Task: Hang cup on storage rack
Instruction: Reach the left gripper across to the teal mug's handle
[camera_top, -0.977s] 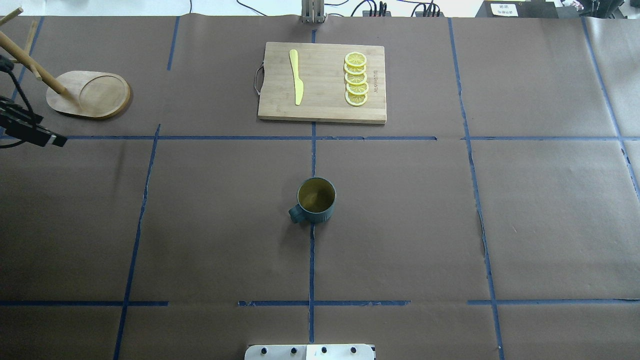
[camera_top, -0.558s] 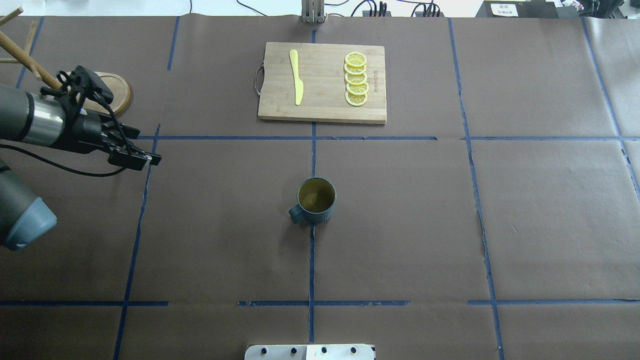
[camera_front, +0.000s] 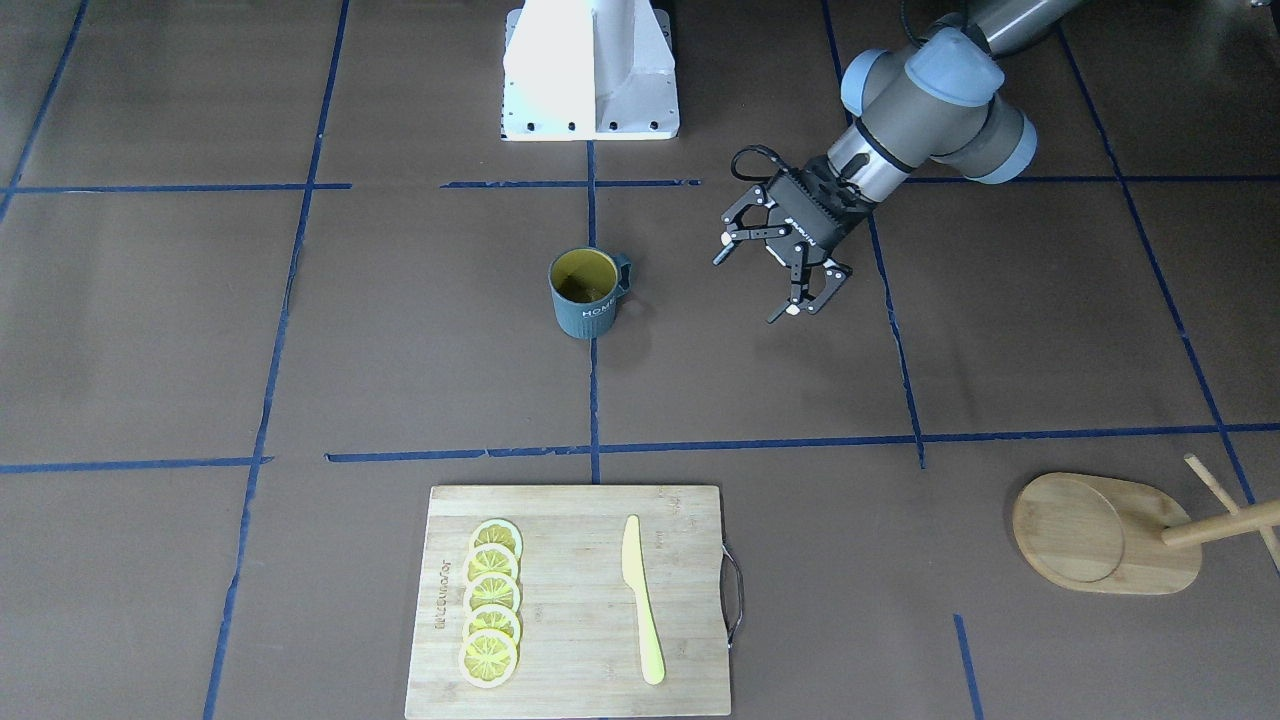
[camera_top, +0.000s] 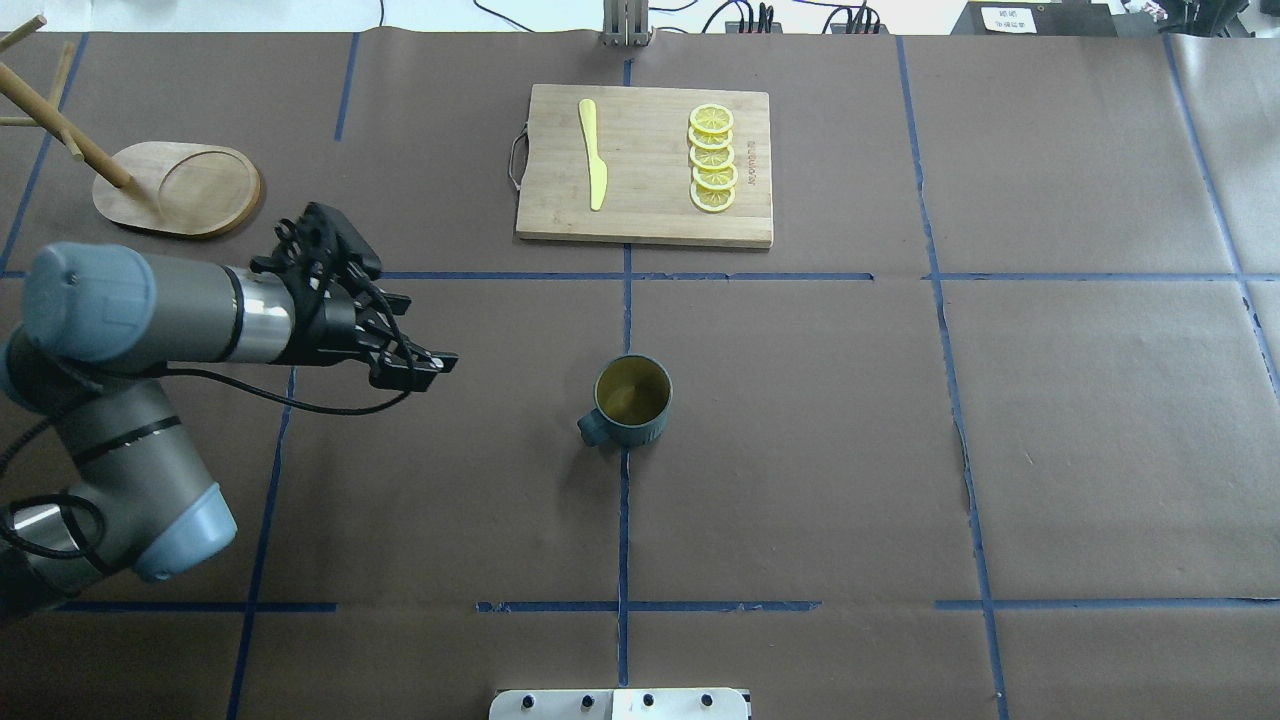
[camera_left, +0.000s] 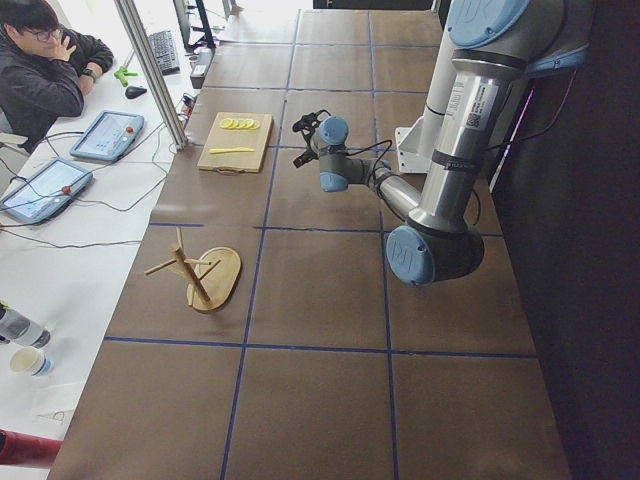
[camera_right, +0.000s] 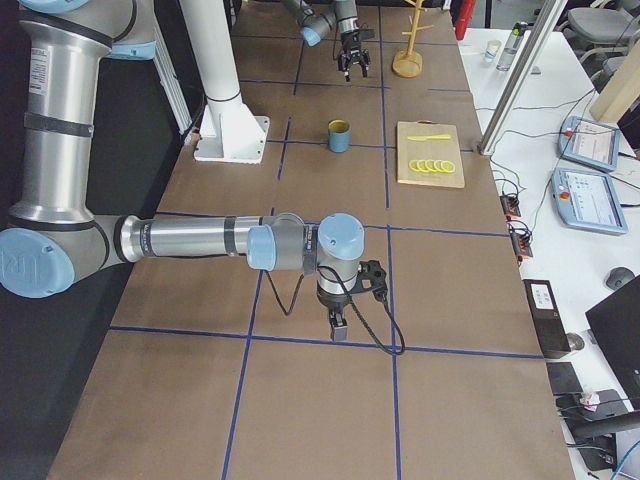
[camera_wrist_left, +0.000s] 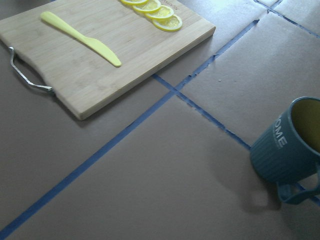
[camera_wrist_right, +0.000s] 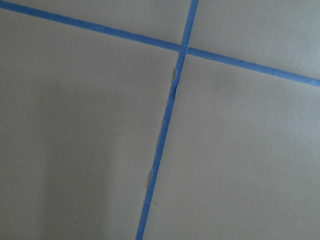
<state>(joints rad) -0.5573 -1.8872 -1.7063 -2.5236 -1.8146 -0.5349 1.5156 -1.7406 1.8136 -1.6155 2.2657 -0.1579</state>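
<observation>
The cup (camera_top: 632, 400) stands upright at the table's middle, its handle toward the robot's left; it also shows in the front view (camera_front: 585, 295) and the left wrist view (camera_wrist_left: 287, 150), "HOME" lettering visible. The storage rack (camera_top: 180, 188) stands at the far left; its base shows in the front view (camera_front: 1100, 535). My left gripper (camera_top: 430, 365) is open and empty above the table, left of the cup and apart from it; the front view (camera_front: 757, 288) shows its jaws spread. My right gripper (camera_right: 338, 325) points down at the table, far from the cup; it is open.
A rectangular cutting board (camera_top: 645, 165) with a yellow knife (camera_top: 593, 155) and several lemon slices (camera_top: 712, 158) lies at the far middle. Blue tape lines cross the brown table cover. An operator (camera_left: 45, 60) sits beyond the table's far side.
My left arm has swung in from the left edge, past the rack, and moved right toward the cup. The cup has not moved.
</observation>
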